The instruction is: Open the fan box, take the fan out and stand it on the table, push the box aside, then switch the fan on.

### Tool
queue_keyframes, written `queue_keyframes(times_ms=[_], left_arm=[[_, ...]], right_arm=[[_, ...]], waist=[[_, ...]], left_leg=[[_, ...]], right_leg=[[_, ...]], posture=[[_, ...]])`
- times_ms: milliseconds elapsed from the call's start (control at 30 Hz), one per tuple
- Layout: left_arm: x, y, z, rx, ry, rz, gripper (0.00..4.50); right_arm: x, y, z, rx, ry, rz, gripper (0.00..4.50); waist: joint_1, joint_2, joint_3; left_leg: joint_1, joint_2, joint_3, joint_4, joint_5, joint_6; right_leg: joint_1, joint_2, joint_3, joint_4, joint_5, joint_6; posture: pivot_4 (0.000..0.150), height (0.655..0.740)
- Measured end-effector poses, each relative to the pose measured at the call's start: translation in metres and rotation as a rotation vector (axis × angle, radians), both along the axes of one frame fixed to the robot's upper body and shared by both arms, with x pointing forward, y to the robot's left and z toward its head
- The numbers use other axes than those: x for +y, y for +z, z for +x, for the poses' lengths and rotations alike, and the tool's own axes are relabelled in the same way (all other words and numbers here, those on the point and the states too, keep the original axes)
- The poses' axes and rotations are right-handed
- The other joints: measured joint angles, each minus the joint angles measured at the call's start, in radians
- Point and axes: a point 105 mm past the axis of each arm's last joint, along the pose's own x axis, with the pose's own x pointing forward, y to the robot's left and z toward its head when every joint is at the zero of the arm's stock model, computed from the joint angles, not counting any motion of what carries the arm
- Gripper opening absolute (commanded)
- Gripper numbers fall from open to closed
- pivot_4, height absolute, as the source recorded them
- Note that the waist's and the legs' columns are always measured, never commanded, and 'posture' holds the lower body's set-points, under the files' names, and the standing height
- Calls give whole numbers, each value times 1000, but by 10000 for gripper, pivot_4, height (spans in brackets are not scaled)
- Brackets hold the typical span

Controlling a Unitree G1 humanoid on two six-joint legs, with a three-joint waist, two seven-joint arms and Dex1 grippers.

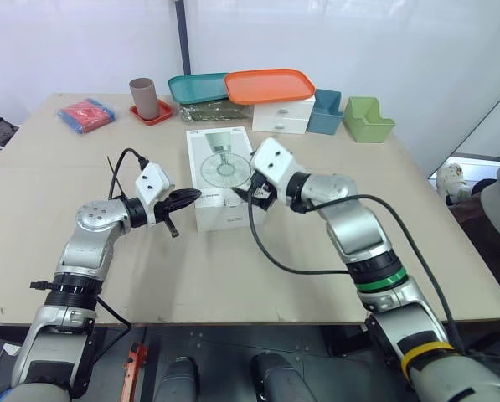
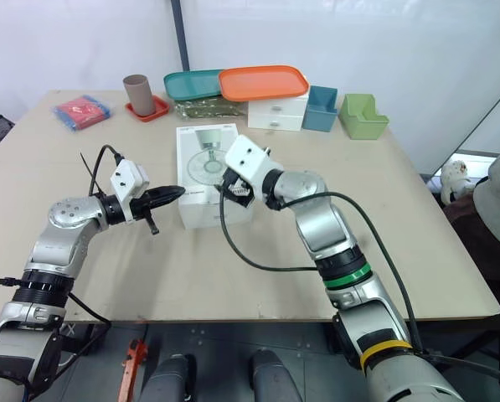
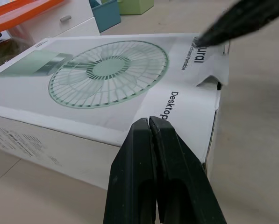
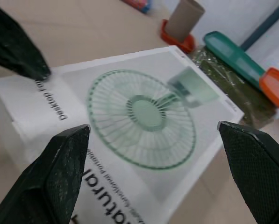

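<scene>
The fan box (image 1: 219, 167) lies flat, picture up and shut, in the middle of the table (image 1: 333, 268), with its short end flap facing 6 o'clock. The left gripper (image 1: 185, 198), fingers pressed together into one blunt point, sits against the box's edge at about 8 o'clock. The right gripper (image 4: 153, 127) hangs over the 4 o'clock corner with fingers spread wide, holding nothing; one fingertip (image 3: 214, 30) touches the printed top there. The flap's corner looks slightly lifted, though I can't be sure. Opening is best started from that corner: use the left point as a brace so the light box doesn't skate or rise, hook one right finger under the flap edge, and peel slowly toward 12 o'clock
</scene>
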Motion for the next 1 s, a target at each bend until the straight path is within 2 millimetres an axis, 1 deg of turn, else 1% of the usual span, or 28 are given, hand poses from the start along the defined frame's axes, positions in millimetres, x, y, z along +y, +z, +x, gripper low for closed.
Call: queue_keyframes(times_ms=[100,267,400,433,467,600,633,667,767,900,1000], left_arm=[[-1,0,0,-3,-3,1,1410],[-1,1,-1,-8,-6,5,1410],[-2,1,-1,-9,-8,7,1410],[-3,1,-1,-16,-13,11,1410],[-3,1,-1,-16,-13,12,1410],[-3,1,-1,-17,-16,16,1410],[-4,1,-1,-17,-19,18,1410],[-3,1,-1,-15,-22,22,1410],[-1,1,0,-11,-20,26,1410],[-1,1,0,-12,-25,28,1410],[-2,2,0,-14,-32,31,1410]], right_arm=[[-4,-4,4,21,-33,12,45000],[-5,-6,7,33,-53,28,45000],[-8,-9,3,58,-27,31,45000],[-10,-16,-10,102,36,70,45000],[-10,-17,-11,105,39,72,45000],[-15,-21,-24,137,91,97,45000],[-19,-24,-34,144,121,97,45000],[-24,-33,-45,171,147,86,45000],[-30,-46,-49,208,140,81,45000],[-30,-47,-52,207,142,68,45000],[-31,-57,-54,224,137,51,45000]], waist=[[1,0,0],[1,0,0],[2,0,0],[3,0,0],[3,0,0],[3,0,0],[4,0,0],[3,0,0],[0,0,0],[0,0,0],[2,0,0]], left_leg=[[0,0,0,-1,0,0],[0,0,0,-1,0,0],[0,0,0,-1,0,0],[-1,0,0,-2,0,0],[0,0,0,-2,0,0],[-1,0,-1,-2,0,0],[-1,0,-1,-2,0,0],[-1,0,-1,-2,0,0],[0,0,-1,-2,0,0],[0,0,0,-2,0,0],[0,0,-1,-2,0,0]], right_leg=[[0,0,0,0,0,1],[0,0,0,0,1,2],[0,0,0,0,0,3],[0,0,0,0,-1,3],[0,0,0,0,-1,3],[0,0,0,0,-1,3],[0,0,0,0,-1,4],[0,0,0,0,-1,4],[0,0,0,0,-2,0],[0,0,0,0,-2,1],[0,0,0,0,-2,1]], posture=[[1500,7400],[1500,7400],[1500,7400],[1500,7400],[1500,7400],[1500,7400],[1500,7400],[1500,7400],[1500,7400],[1500,7400],[1500,7400]])
